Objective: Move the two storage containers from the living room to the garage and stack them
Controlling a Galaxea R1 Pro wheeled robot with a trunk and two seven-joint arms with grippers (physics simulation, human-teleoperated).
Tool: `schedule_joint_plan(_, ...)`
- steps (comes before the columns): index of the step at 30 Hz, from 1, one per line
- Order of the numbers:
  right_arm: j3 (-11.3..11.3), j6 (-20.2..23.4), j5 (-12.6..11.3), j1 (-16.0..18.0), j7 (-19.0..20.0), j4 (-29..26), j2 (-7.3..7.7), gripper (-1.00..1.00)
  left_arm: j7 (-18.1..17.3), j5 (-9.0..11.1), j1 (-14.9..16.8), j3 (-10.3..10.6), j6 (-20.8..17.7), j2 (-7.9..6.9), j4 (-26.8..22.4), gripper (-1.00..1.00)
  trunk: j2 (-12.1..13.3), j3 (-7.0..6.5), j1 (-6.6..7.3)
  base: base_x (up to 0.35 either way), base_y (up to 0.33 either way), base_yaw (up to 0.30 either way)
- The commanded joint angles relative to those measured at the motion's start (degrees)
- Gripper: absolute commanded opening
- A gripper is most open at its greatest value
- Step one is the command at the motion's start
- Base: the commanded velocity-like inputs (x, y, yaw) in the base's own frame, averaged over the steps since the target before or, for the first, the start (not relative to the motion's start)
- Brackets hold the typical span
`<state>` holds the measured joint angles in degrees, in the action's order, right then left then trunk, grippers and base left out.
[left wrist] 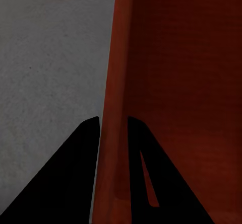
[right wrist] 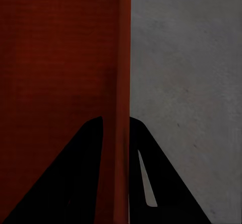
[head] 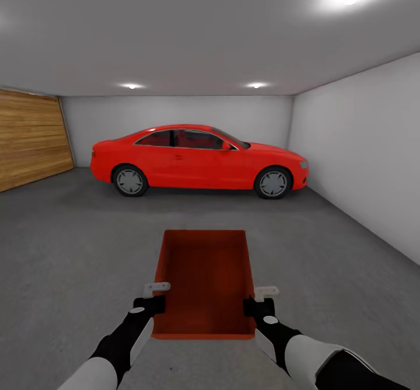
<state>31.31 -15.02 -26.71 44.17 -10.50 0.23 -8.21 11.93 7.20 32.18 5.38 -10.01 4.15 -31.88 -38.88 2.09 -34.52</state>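
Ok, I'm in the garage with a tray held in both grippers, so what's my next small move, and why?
Probably lower both arms together to set the storage container on the floor. The left gripper and right gripper each pinch a side wall, bare concrete lies below, and the red car stands well ahead.

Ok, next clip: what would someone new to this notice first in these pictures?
Probably the red car, parked side-on against the far white wall. Next, the orange-red tray held out in front over the grey floor, the left hand and right hand each clamped on one of its thin side walls. A slatted wood door fills the left wall.
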Motion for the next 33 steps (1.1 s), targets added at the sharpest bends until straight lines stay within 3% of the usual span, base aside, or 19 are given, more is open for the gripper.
schedule_joint_plan(1, 0.1, -0.4, -1.3, 0.0, -0.3, 0.1, 0.21, -1.00, 2.5, -0.5, 0.1, -0.5, -0.4, -0.11, -0.2, -1.00, -0.1, 0.10, -0.05, 0.321, 0.000, 0.000)
schedule_joint_plan(33, 0.1, -0.4, -1.3, 0.0, -0.2, 0.1, 0.21, -1.00, 2.5, -0.5, 0.1, -0.5, -0.4, -0.11, -0.2, -1.00, -0.1, 0.10, -0.05, 0.321, 0.000, 0.000)
